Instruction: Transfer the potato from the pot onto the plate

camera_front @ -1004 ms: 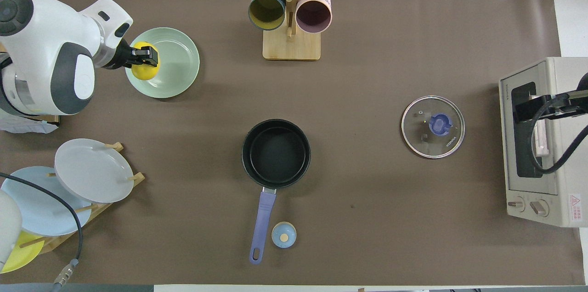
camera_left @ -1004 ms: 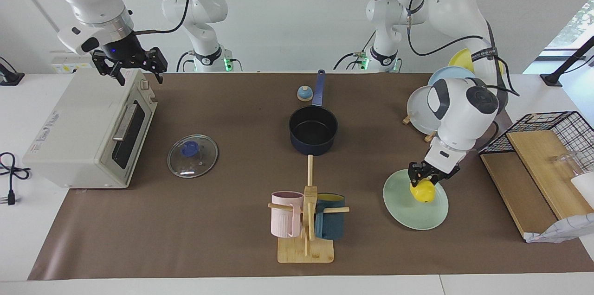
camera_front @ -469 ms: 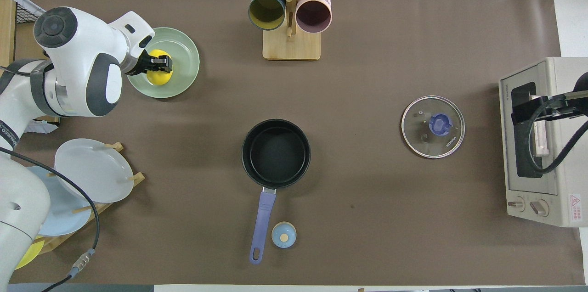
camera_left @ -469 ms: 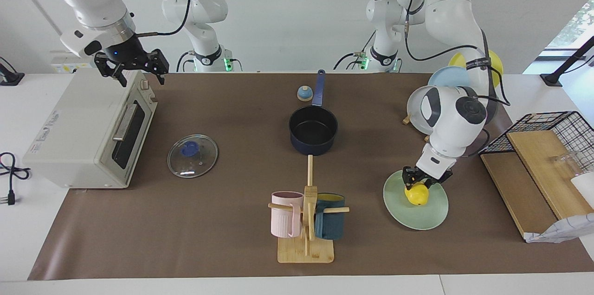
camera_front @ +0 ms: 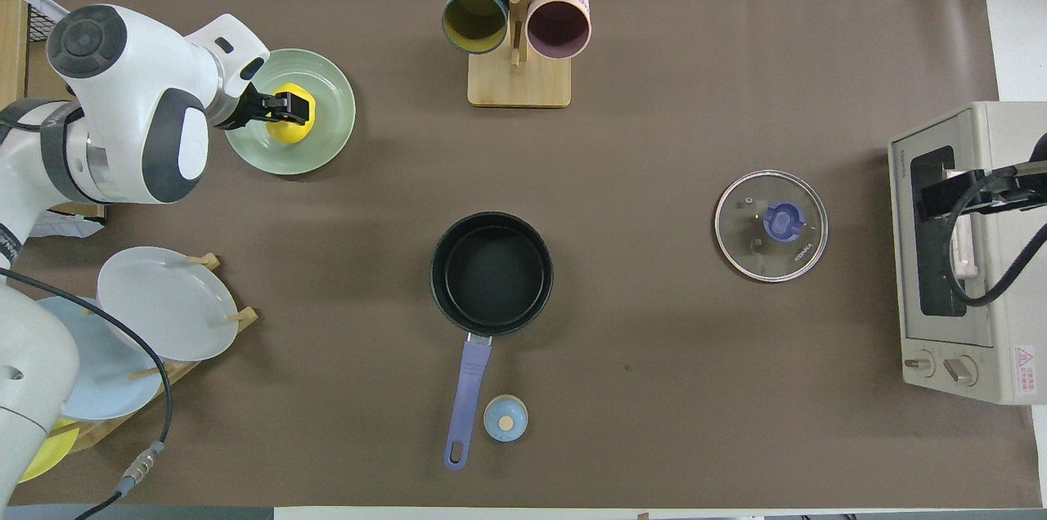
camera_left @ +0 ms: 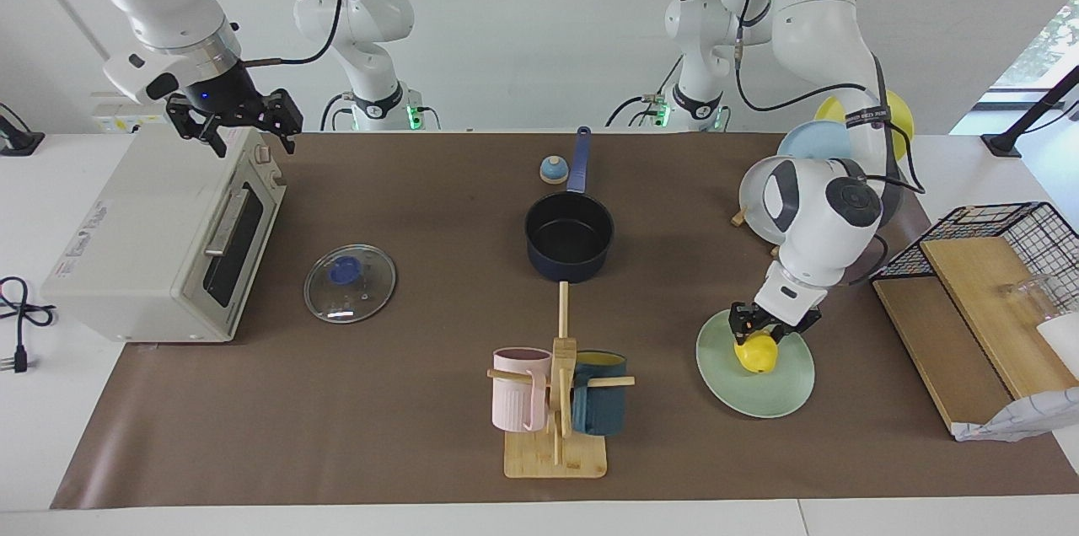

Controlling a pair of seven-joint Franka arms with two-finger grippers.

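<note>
The potato (camera_left: pixel 756 352) lies on the plate (camera_left: pixel 784 395), toward the left arm's end of the table. The left gripper (camera_left: pixel 761 335) stands directly over it, tilted down from the wrist, with its fingers (camera_front: pixel 293 97) set on either side of the yellow lump. From the overhead view the fingers straddle the potato; whether they clamp it or have slackened cannot be told with certainty, but the grip appears to be opening. The potato looks to be seated on the plate's surface, near the middle, so the remaining step is judged to be release and withdrawal.

The pot (camera_left: pixel 569 243) sits mid-table with its black interior empty and its handle pointing toward the robots. This confirms that the transfer out of the pot is complete. The glass lid (camera_left: pixel 350 270) lies flat on the mat toward the right arm's end, clear of the pot, which leaves the pot mouth unobstructed.

The right gripper (camera_left: pixel 236 116) waits over the toaster oven (camera_left: pixel 160 237), fingers spread apart and holding nothing, well apart from the working area.

Caution: the rounded potato may roll toward the plate rim when released; a straight upward retreat is advisable.
</note>
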